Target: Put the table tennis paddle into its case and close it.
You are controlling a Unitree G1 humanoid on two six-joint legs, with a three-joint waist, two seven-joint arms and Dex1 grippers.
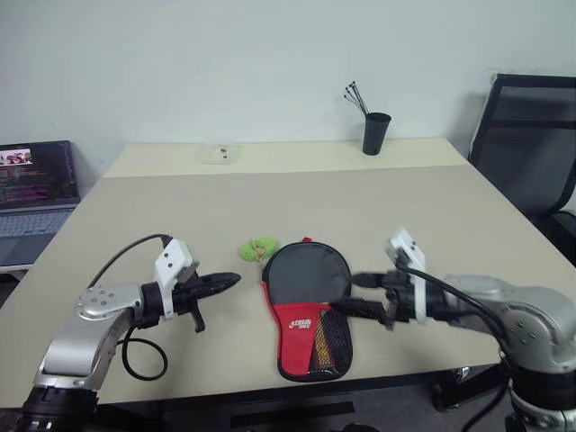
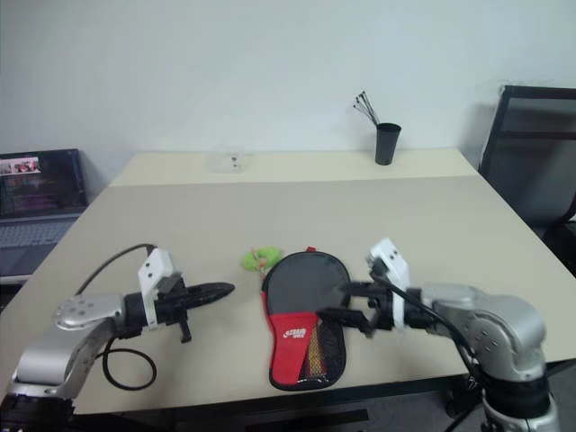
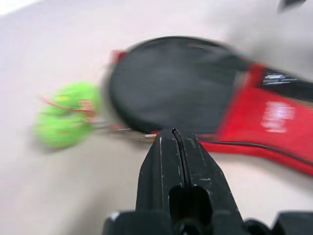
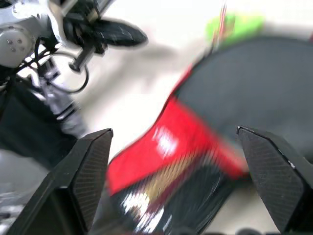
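Observation:
The case (image 1: 304, 286) lies flat on the table near its front edge, round black end away from me, red logo panel and mesh pocket toward me. Light and red stripes show through the mesh; the table tennis paddle itself is hidden. My left gripper (image 1: 227, 283) is shut and empty, hovering left of the case and pointing at it; in the left wrist view its tip (image 3: 172, 143) sits just short of the case (image 3: 181, 83). My right gripper (image 1: 357, 295) is open above the case's right edge, holding nothing; its fingers (image 4: 85, 178) stand wide over the case (image 4: 254, 83).
A green tag (image 1: 259, 247) on a red cord lies by the case's far left rim. At the table's back stand a black cup (image 1: 376, 133) with sticks and a small clear box (image 1: 220, 154). A laptop (image 1: 36, 189) sits at left, a black chair (image 1: 531, 153) at right.

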